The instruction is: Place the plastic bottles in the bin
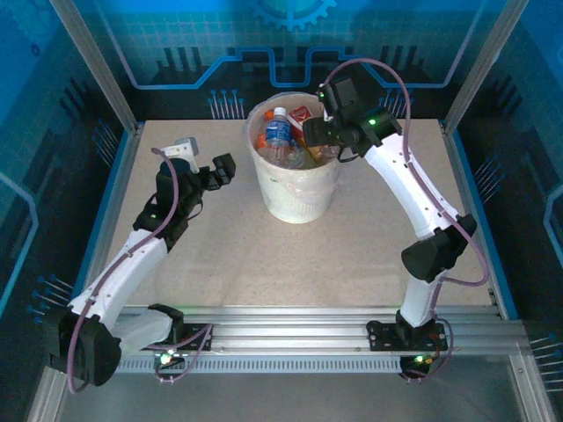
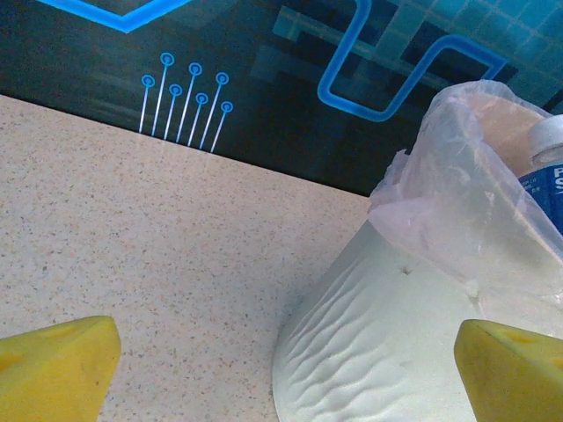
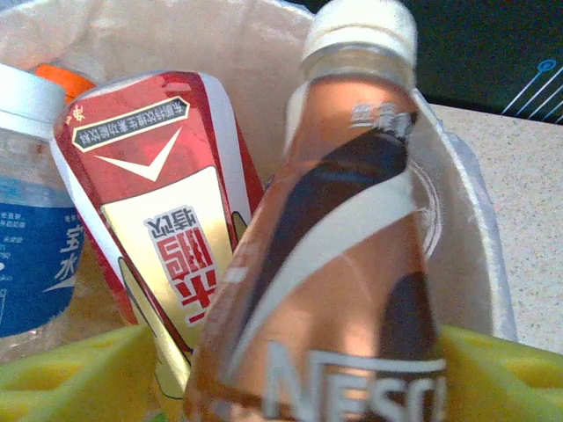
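Bottle [image 3: 343,264], clear plastic with brown label, between right gripper's [image 3: 290,378] parted yellow pads [image 3: 79,374], cap [image 3: 361,31] toward 12 o'clock, within large round white bag-lined bin's [image 1: 299,198] mouth; left gripper [image 1: 222,169] wide, empty, at bin's 9 o'clock.

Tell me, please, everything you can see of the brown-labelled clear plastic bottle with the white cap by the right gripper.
The clear plastic bottle with a brown and cream label has a white screw cap and pale lettering beginning NESC. It looks uncrushed and slightly blurred. It is tilted, cap away from the camera, over the white bag-lined bin, alongside a red-labelled bottle. It lies between the yellow pads of the right gripper, whose jaws stand apart; one pad is clear of it, and contact with the other is unclear.
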You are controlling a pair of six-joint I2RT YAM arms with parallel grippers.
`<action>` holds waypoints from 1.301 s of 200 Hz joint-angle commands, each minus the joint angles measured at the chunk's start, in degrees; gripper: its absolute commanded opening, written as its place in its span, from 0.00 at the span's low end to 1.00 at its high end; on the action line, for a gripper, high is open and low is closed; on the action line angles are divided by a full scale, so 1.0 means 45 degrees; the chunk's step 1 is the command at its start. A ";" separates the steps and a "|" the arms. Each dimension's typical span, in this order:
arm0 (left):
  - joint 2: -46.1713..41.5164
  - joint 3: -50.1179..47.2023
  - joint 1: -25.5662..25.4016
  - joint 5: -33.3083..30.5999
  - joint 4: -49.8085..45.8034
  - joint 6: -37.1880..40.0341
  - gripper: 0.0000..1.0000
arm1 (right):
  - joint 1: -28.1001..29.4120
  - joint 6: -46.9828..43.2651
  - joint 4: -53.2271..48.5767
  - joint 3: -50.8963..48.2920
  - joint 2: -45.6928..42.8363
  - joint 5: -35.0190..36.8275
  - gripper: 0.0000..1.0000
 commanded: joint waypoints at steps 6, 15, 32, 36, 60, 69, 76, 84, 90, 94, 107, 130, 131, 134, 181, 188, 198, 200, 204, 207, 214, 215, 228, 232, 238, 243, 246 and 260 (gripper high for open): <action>-0.0047 -0.0095 0.0122 0.0170 0.0034 0.0172 0.99 | -0.0004 -0.0575 -0.0377 0.0901 0.0344 0.0274 0.84; -0.0046 -0.0094 0.0122 0.0171 0.0003 0.0180 0.99 | 0.0003 -0.0673 -0.0520 0.1234 0.0435 0.0302 0.84; -0.0049 -0.0104 0.0117 0.0171 -0.0037 0.0161 0.99 | 0.0003 -0.0824 -0.0792 0.1856 0.0580 0.0373 0.86; -0.0048 -0.0104 0.0122 0.0173 -0.0022 0.0161 0.99 | 0.0003 -0.0850 -0.0848 0.1959 0.0586 0.0373 0.86; -0.0055 -0.0134 0.0117 0.0132 -0.0031 0.0164 0.99 | 0.0004 -0.0876 -0.0978 0.2212 0.0481 0.0426 0.87; -0.0046 -0.0134 0.0122 0.0132 -0.0016 0.0176 0.99 | 0.0013 -0.0840 -0.0998 0.2166 0.0427 0.0484 0.87; -0.0046 -0.0130 0.0122 0.0132 0.0002 0.0173 0.99 | 0.0013 -0.0807 -0.1016 0.2082 0.0367 0.0574 0.85; -0.0032 -0.0126 0.0122 0.0146 0.0001 0.0182 0.99 | 0.0013 -0.0740 -0.1036 0.1970 0.0308 0.0662 0.82; -0.0042 -0.0114 0.0122 0.0151 0.0002 0.0170 0.99 | 0.0004 -0.0710 -0.1036 0.1870 0.0260 0.0677 0.79; -0.0011 -0.0117 0.0121 0.0151 0.0002 0.0177 0.99 | 0.0013 -0.0679 -0.1042 0.1775 0.0221 0.0667 0.76; 0.0020 -0.0095 0.0121 0.0166 0.0009 0.0180 0.99 | 0.0004 -0.0613 -0.0947 0.1388 0.0026 0.0578 0.68; 0.0130 -0.0057 0.0122 0.0229 0.0019 0.0147 0.99 | 0.0004 -0.0367 -0.0713 0.0465 -0.0425 0.0436 0.52; 0.0140 -0.0047 0.0122 0.0239 0.0019 0.0145 0.99 | 0.0004 -0.0367 -0.0713 0.0465 -0.0425 0.0436 0.52; 0.0153 -0.0050 0.0122 0.0252 0.0022 0.0133 0.99 | 0.0008 -0.0307 -0.0646 0.0284 -0.0512 0.0401 0.51; 0.0418 0.0033 0.0122 0.0426 0.0106 0.0123 0.99 | -0.0020 0.0591 0.0599 -0.2386 -0.1663 -0.0589 0.44; 0.0470 0.0042 0.0128 0.0477 0.0112 0.0123 0.99 | -0.0016 0.0742 0.0740 -0.2671 -0.1716 -0.0764 0.43; 0.0548 0.0083 0.0122 0.0534 0.0129 0.0093 0.99 | -0.0019 0.0935 0.0934 -0.3020 -0.1783 -0.1052 0.43; 0.0542 0.0081 0.0122 0.0549 0.0134 0.0101 0.99 | -0.0017 0.0969 0.0965 -0.3068 -0.1794 -0.1140 0.43; 0.0567 0.0099 0.0122 0.0570 0.0120 0.0086 0.99 | -0.0026 0.0995 0.1062 -0.3167 -0.1817 -0.1311 0.43; 0.0575 0.0110 0.0120 0.0589 0.0115 0.0084 0.99 | -0.0025 0.1013 0.1130 -0.3225 -0.1839 -0.1407 0.43; 0.0598 0.0125 0.0117 0.0636 0.0117 0.0063 0.99 | -0.0017 0.1064 0.1270 -0.3316 -0.1890 -0.1548 0.44; 0.0618 0.0132 0.0120 0.0648 0.0137 0.0064 0.99 | -0.0016 0.1071 0.1288 -0.3320 -0.1892 -0.1574 0.44; 0.0653 0.0130 0.0120 0.0706 0.0166 0.0035 0.99 | -0.0040 0.1077 0.1532 -0.3319 -0.1984 -0.1932 0.48; 0.0657 0.0141 0.0122 0.0735 0.0166 0.0030 0.99 | -0.0046 0.1063 0.1638 -0.3305 -0.2007 -0.2119 0.49; 0.0676 0.0161 0.0122 0.0764 0.0175 0.0025 0.99 | -0.0051 0.1015 0.1814 -0.3293 -0.2046 -0.2459 0.51; 0.0679 0.0164 0.0120 0.0774 0.0180 0.0020 0.99 | -0.0046 0.0952 0.2011 -0.3304 -0.2097 -0.2778 0.53; 0.0687 0.0164 0.0122 0.0776 0.0191 0.0025 0.99 | -0.0048 0.0909 0.2083 -0.3310 -0.2116 -0.2924 0.54; 0.0687 0.0139 0.0121 0.0795 0.0195 0.0006 0.99 | -0.0055 0.0713 0.2593 -0.3321 -0.2187 -0.3648 0.55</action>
